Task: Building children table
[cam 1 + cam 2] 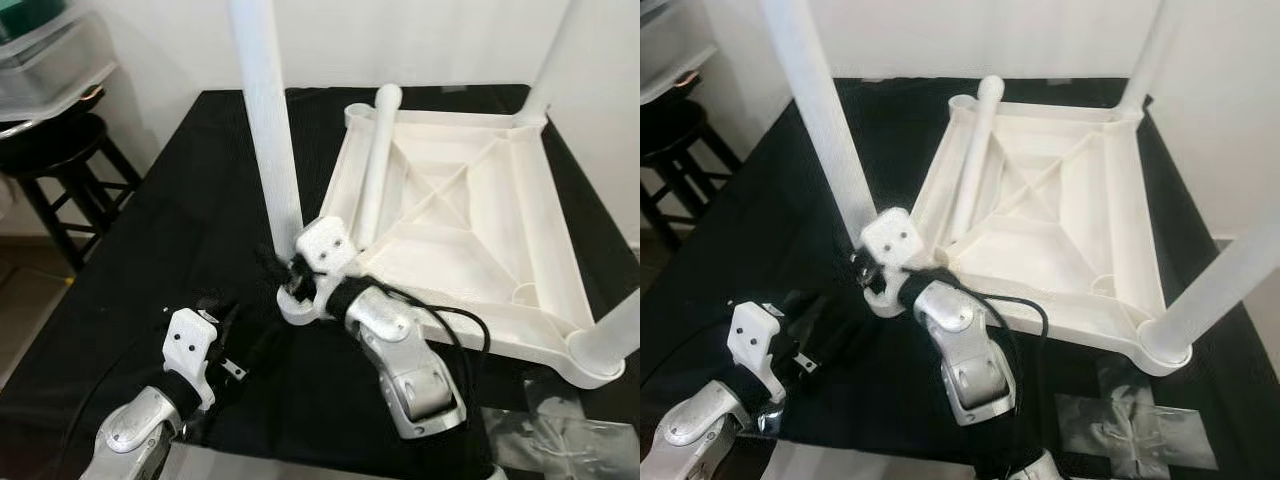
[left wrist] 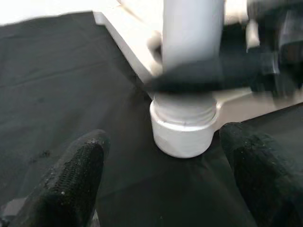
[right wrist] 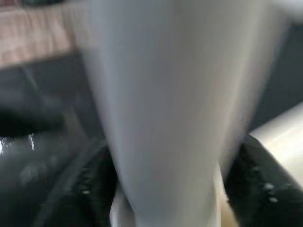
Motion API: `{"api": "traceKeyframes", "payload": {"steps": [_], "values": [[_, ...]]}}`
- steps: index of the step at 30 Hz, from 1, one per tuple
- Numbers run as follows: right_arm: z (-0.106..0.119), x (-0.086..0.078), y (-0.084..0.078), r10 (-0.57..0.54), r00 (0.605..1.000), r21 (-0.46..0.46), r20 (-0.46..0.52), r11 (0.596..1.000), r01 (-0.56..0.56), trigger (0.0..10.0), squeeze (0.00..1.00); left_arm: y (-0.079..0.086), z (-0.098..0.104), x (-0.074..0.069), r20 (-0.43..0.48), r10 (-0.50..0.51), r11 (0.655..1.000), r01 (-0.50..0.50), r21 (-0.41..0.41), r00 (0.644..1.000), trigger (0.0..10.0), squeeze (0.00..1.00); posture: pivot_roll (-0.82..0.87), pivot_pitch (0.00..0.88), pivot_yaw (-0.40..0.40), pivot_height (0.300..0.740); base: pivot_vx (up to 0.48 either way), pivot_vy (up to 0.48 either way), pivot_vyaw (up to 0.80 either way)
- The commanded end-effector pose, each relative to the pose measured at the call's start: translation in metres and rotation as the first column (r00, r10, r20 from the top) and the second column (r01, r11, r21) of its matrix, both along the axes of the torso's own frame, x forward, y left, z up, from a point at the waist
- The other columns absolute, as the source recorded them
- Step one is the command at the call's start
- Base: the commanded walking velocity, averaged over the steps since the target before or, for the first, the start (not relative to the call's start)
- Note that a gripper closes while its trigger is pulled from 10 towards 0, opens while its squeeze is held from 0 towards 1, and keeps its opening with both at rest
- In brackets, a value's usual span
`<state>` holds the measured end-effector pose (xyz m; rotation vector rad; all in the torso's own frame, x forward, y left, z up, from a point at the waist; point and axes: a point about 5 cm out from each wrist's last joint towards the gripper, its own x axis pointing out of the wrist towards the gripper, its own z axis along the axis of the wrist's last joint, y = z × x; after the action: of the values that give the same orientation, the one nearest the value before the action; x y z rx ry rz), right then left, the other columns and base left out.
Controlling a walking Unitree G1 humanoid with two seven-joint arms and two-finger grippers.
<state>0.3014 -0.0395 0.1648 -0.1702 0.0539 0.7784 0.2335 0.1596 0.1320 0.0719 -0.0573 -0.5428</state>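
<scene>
Tabletop of white plastic is seen lying upside down on a black cloth, filling the centre and right of the frame, its ribbed underside facing up. Legs stand upright in three of its corner sockets — the near-left leg rises out of the top of the frame, another leg at the upper right, a third leg at the lower right edge. A loose leg is laid across the underside, its rounded tip at the far-left corner.

The right gripper is closed around the base of the near-left leg, just above its corner socket, where screw threads are visible. The left gripper is held low at the lower left of the frame, just above the cloth, its fingers spread wide and holding nothing, pointed toward that socket.

A dark stool carrying a clear bin is seen at the upper left. Silver tape is stuck at the lower right. No readable writing or brand marks can be made out.
</scene>
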Motion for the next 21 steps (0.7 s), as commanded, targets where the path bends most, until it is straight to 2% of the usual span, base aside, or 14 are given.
{"api": "traceKeyframes", "payload": {"steps": [1,3,4,6,7,8,9,11,12,17,18,19,20,21], "values": [[0.009,-0.002,0.008,0.053,0.998,0.04,0.015,0.998,-0.054,10.0,1.0,0.002,-0.006,-0.001,-0.025,0.006,1.0,-0.006,0.018,1.0,8.5,0.0,-0.01,0.198,0.035,0.74,0.0,0.0,0.0],[0.034,0.001,0.001,0.251,0.965,0.101,0.076,0.961,-0.258,10.0,1.0,0.001,-0.007,-0.001,-0.024,0.004,1.0,-0.004,0.017,1.0,8.5,0.0,-0.01,0.194,0.027,0.74,0.0,0.0,0.0],[0.034,0.001,0.001,0.251,0.965,0.101,0.076,0.961,-0.258,10.0,1.0,0.001,-0.007,-0.001,-0.024,0.004,1.0,-0.004,0.017,1.0,8.5,0.0,-0.01,0.194,0.027,0.74,0.0,0.0,0.0],[0.042,0.003,-0.004,0.331,0.938,0.099,0.104,0.935,-0.34,10.0,1.0,0.0,-0.007,0.0,-0.024,0.004,1.0,-0.004,0.016,1.0,8.5,0.0,-0.01,0.194,0.027,0.74,0.0,0.0,0.0],[0.049,0.005,-0.012,0.415,0.902,0.064,0.12,0.903,-0.424,10.0,1.0,0.0,-0.007,0.0,-0.024,0.005,1.0,-0.004,0.015,1.0,8.4,0.0,-0.01,0.193,0.024,0.74,0.0,0.0,0.0],[0.049,0.005,-0.012,0.415,0.902,0.064,0.12,0.903,-0.424,10.0,1.0,0.0,-0.007,0.0,-0.024,0.005,1.0,-0.004,0.015,1.0,8.4,0.0,-0.01,0.193,0.024,0.74,0.0,0.0,0.0],[0.055,0.014,-0.025,0.527,0.841,-0.028,0.119,0.849,-0.528,10.0,0.0,-0.001,-0.007,0.0,-0.023,0.006,1.0,-0.005,0.013,1.0,8.4,0.0,-0.01,0.191,0.021,0.74,0.0,0.0,0.0],[0.055,0.014,-0.025,0.527,0.841,-0.028,0.119,0.849,-0.528,10.0,0.0,-0.001,-0.007,0.0,-0.023,0.006,1.0,-0.005,0.013,1.0,8.4,0.0,-0.01,0.191,0.021,0.74,0.0,0.0,0.0],[0.059,0.021,-0.03,0.568,0.817,-0.061,0.106,0.823,-0.564,10.0,0.0,-0.001,-0.007,0.0,-0.023,0.005,1.0,-0.005,0.012,1.0,8.5,0.0,0.0,0.189,0.019,0.74,0.0,0.0,0.0],[0.076,0.04,-0.035,0.614,0.785,-0.06,0.076,0.789,-0.611,10.0,0.0,-0.002,-0.008,-0.001,-0.026,0.003,1.0,-0.002,0.013,1.0,8.5,0.0,0.01,0.187,0.02,0.74,0.0,0.0,0.0],[0.079,0.042,-0.035,0.624,0.778,-0.054,0.073,0.781,-0.622,9.3,0.0,-0.002,-0.008,-0.001,-0.026,0.002,1.0,-0.002,0.013,1.0,8.5,0.0,0.01,0.187,0.02,0.74,0.0,0.0,0.0],[0.079,0.042,-0.035,0.624,0.778,-0.054,0.073,0.781,-0.622,9.3,0.0,-0.002,-0.008,-0.001,-0.026,0.002,1.0,-0.002,0.013,1.0,8.5,0.0,0.01,0.187,0.02,0.74,0.0,0.0,0.0],[0.081,0.045,-0.034,0.64,0.765,-0.041,0.066,0.768,-0.639,2.9,0.0,-0.002,-0.008,-0.001,-0.027,0.002,1.0,-0.002,0.013,1.0,8.5,0.0,0.01,0.187,0.019,0.74,0.0,0.0,0.0],[0.081,0.045,-0.034,0.64,0.765,-0.041,0.066,0.768,-0.639,2.9,0.0,-0.002,-0.008,-0.001,-0.027,0.002,1.0,-0.002,0.013,1.0,8.5,0.0,0.01,0.187,0.019,0.74,0.0,0.0,0.0]]}}
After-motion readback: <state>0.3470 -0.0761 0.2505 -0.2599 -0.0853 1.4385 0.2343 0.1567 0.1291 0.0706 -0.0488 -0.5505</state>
